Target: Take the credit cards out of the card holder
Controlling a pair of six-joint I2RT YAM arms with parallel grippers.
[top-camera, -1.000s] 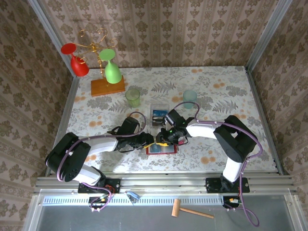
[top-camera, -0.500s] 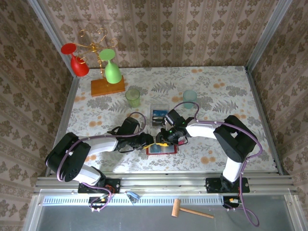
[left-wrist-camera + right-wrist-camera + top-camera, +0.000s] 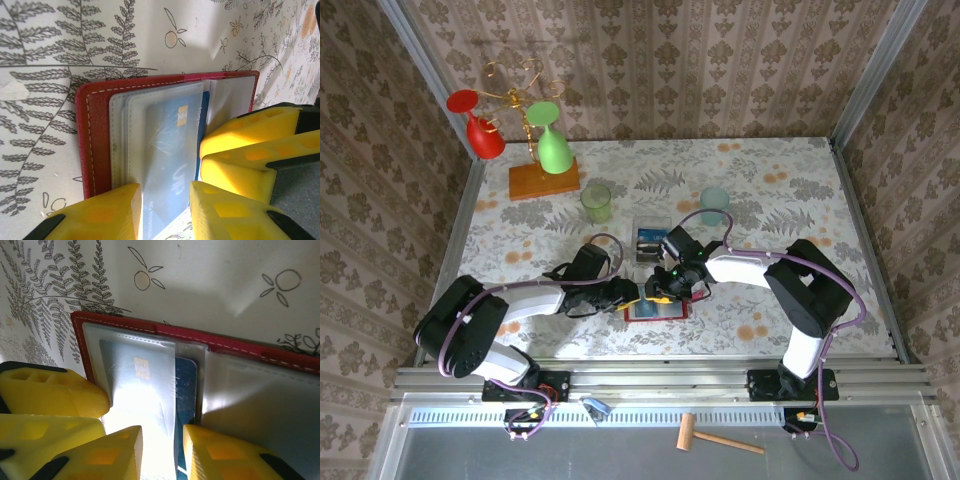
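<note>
**Entry: holder [image 3: 665, 312], red, lying open on the floral surface [image 3: 770, 190], low centre of the top view, where the two arm tips meet.**

1. Left claw [image 3: 165, 212]. It comes in from the bottom edge of its own view. The yellow fingers [image 3: 100, 217] stand a modest gap apart, either side of the near end of a light blue card [image 3: 167, 165] in its clear sleeve [image 3: 120, 140]. I cannot tell whether it is pinching or only pressing.
2. Holder. The red stitched cover shows at the left and top, with grey-clear sleeves fanned over it. A darker card [image 3: 185, 382] is tucked behind the front sleeve, mid-frame in the right wrist view.
3. Right claw [image 3: 162, 455]. It sits at the bottom edge of its view, jaws likewise part-way apart, over the seam between the front sleeve and the dark card. I cannot tell whether it has a grip.

**Handling, as I judge it.** One claw should pin the cover flat while the other draws a single card straight along its pocket, kept low rather than lifted. The sleeve film looks limp and may ride out with the card. The two claws sit almost touching, so any pull should go away from the partner.

**Not made out.**
- The near ends of both cards are behind the fingers.
- Glare whitens the lower sleeve in the right wrist view.
- The cards in the pockets cannot be counted.
- From above, the claws cover much of the holder.
</note>
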